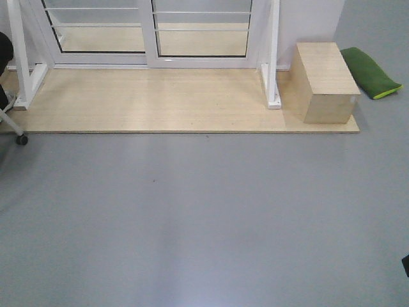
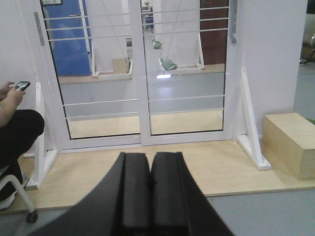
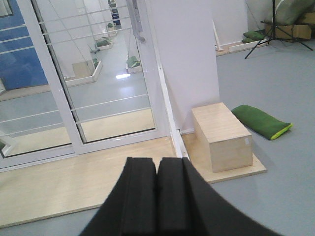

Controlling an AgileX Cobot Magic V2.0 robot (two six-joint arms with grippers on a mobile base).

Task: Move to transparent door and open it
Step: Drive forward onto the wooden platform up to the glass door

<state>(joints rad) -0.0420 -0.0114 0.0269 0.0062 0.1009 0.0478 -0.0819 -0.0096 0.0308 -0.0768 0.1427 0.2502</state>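
- Straight ahead, well apart from both arms: transparent door [image 2: 187, 73], the right-hand panel, with grey handle [image 2: 233, 24] on its right edge.
- Beneath it: pale wooden platform [image 1: 160, 102].
- On the platform's right end: wooden box [image 1: 326, 80].
- Left gripper [image 2: 150, 162] and right gripper [image 3: 157, 167]: fingers pressed together, grasping nothing.

The left gripper [image 2: 150, 162], jaws together, is facing the transparent door [image 2: 187, 73]; a seated person [image 2: 17, 130] is holding a phone [image 2: 22, 85].

A test lab, not a home. Ahead of the left fingers [image 2: 135, 191], the transparent door [image 2: 187, 73] stands freestanding and braced on a plywood platform [image 2: 221, 167].
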